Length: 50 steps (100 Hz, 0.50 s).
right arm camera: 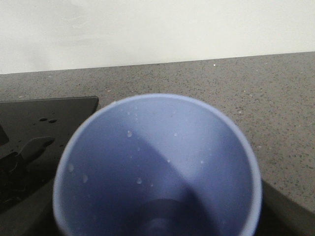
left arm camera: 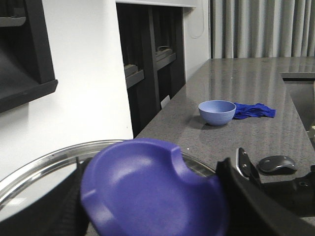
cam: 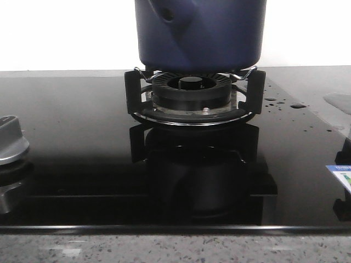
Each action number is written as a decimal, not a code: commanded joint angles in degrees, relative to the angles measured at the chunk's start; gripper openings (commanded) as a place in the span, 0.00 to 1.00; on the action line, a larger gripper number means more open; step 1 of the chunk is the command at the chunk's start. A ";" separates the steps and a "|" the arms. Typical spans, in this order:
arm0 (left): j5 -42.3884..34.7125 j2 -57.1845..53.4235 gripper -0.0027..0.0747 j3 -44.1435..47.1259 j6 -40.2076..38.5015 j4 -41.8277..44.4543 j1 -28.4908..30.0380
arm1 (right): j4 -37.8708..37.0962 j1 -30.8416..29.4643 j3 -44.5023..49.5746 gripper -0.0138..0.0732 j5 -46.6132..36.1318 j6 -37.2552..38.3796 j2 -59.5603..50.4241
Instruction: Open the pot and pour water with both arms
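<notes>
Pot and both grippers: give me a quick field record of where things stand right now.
pot: dark blue pot sits on the burner support, top out of frame
left gripper: holds a purple lid knob with a steel-rimmed lid
right gripper: holds a light blue cup, droplets inside, looks empty of water
stovetop: black glass, water drops at right
counter extras: blue bowl, blue cloth, mouse
</notes>
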 commanded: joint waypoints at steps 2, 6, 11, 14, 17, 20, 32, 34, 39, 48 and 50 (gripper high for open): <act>-1.05 -2.38 0.42 -1.78 -0.55 -5.20 1.05 | -2.29 -0.33 -1.51 0.38 -7.29 0.14 -2.70; -0.94 -2.49 0.42 -1.78 -0.85 -5.13 1.53 | -4.58 -0.33 -1.92 0.38 -7.31 0.14 -3.97; -0.94 -3.05 0.42 -1.78 -1.42 -4.98 2.30 | -7.36 -0.22 -2.74 0.38 -7.19 0.14 -5.65; -0.94 -3.34 0.42 -1.78 -1.53 -4.98 2.98 | -8.66 -0.21 -3.53 0.38 -6.88 0.14 -6.61; -0.94 -3.72 0.42 -1.67 -1.67 -4.84 3.55 | -9.67 0.02 -4.29 0.38 -6.87 0.14 -7.48; -0.94 -4.07 0.42 -1.58 -2.03 -4.52 4.08 | -10.60 0.33 -5.16 0.38 -6.40 0.14 -8.45; -0.73 -6.41 0.42 -0.50 -2.66 -3.36 6.57 | -15.82 2.65 -10.41 0.39 -3.65 0.14 -10.14; -0.82 -6.69 0.42 -0.19 -3.11 -3.29 7.00 | -17.02 3.27 -11.55 0.39 -3.21 0.14 -10.14; -0.70 -7.83 0.42 0.64 -3.75 -3.29 7.97 | -19.70 4.91 -14.37 0.39 -1.12 0.14 -10.02; -0.70 -9.77 0.42 2.61 -3.87 -3.19 9.22 | -24.02 8.53 -19.59 0.39 1.70 0.14 -9.12; -0.70 -10.20 0.42 2.91 -3.87 -3.23 9.35 | -24.84 9.36 -20.74 0.39 2.21 0.14 -8.90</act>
